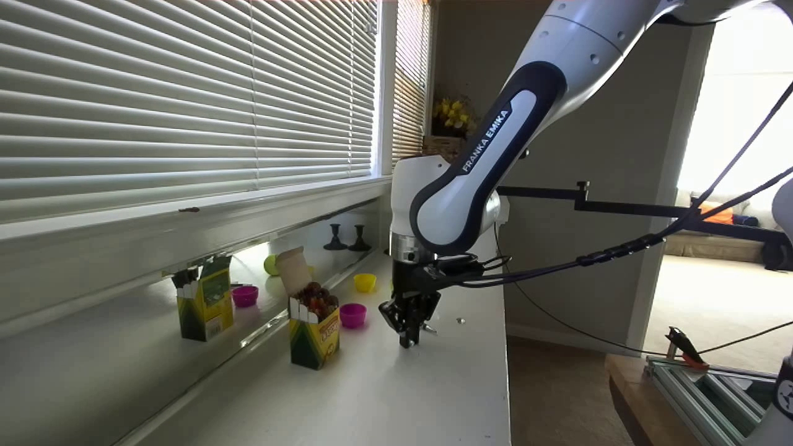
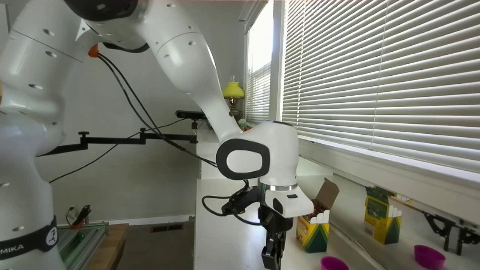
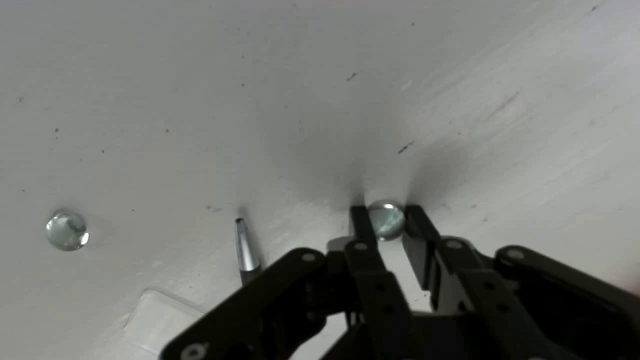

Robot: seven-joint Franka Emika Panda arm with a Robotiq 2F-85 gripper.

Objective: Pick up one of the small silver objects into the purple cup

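Note:
My gripper (image 3: 386, 215) is closed around a small silver object (image 3: 387, 222), a round glassy bead; a fingertip touches it on each side, at the white surface. The gripper also shows in both exterior views, pointing down (image 1: 409, 337) (image 2: 273, 258). A second small silver object (image 3: 67, 231) lies to the left in the wrist view, and in an exterior view it is a small spot (image 1: 460, 321) near the counter edge. The purple cup (image 1: 352, 316) stands upright beside the gripper, toward the wall; another exterior view cuts it off at the bottom (image 2: 333, 264). Its inside is partly hidden.
A silver-tipped pen (image 3: 246, 247) and a clear flat piece (image 3: 160, 320) lie left of the fingers in the wrist view. A yellow-green crayon box (image 1: 316, 334) stands by the purple cup. A yellow cup (image 1: 365, 283) stands farther back. A reflective panel along the wall mirrors things.

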